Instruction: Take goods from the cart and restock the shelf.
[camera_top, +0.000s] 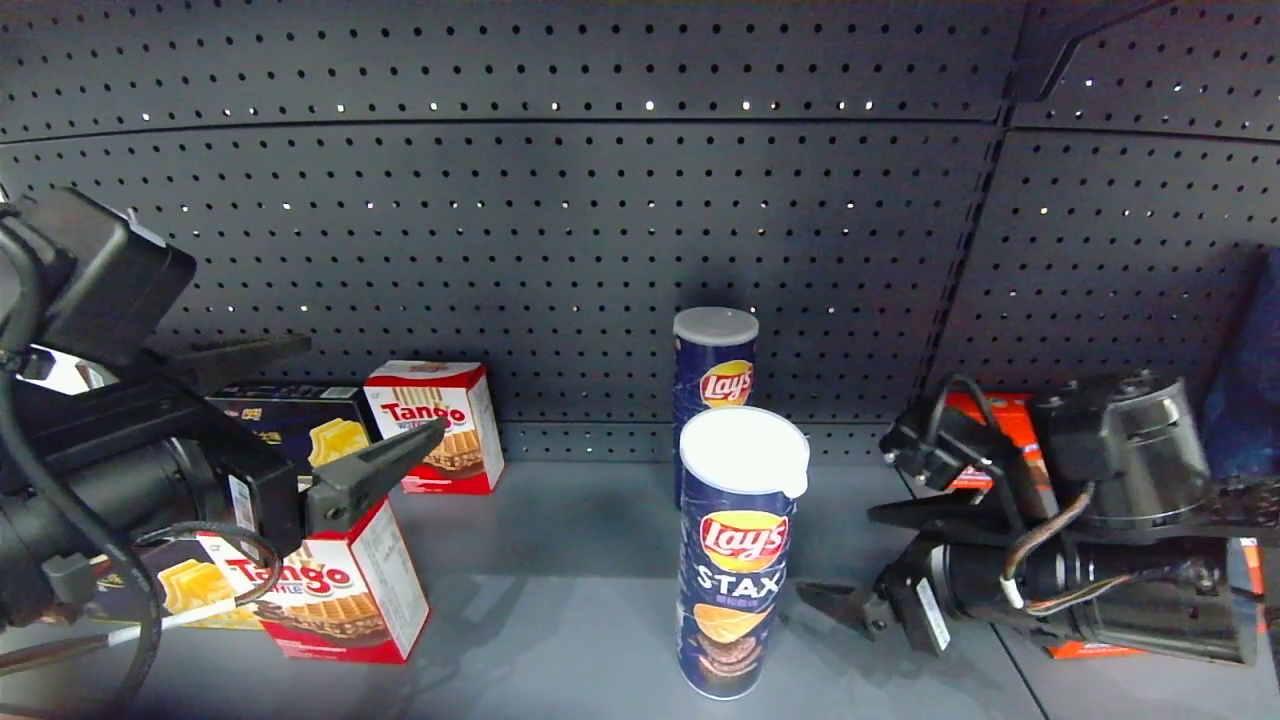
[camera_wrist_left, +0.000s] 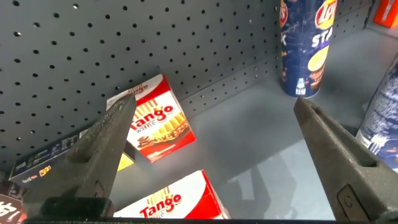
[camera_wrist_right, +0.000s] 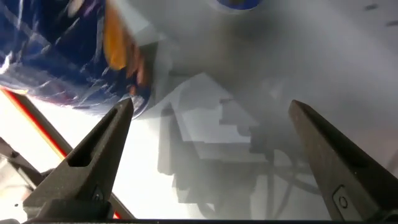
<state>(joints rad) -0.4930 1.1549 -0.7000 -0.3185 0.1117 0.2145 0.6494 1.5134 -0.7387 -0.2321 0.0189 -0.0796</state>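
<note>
both pincers are spread wide and hold nothing. the right gripper (camera_top: 850, 560) sits low, just right of the near chip can (camera_top: 738, 560), which stands upright on the shelf (camera_top: 560, 600) in front of the far can (camera_top: 714, 360). the left gripper (camera_top: 375, 385) hovers over the near wafer box (camera_top: 340, 590), left of both cans. risk: a leftward swing of the right arm would likely topple the tall, narrow near can, and a low left finger could drag the box
</note>
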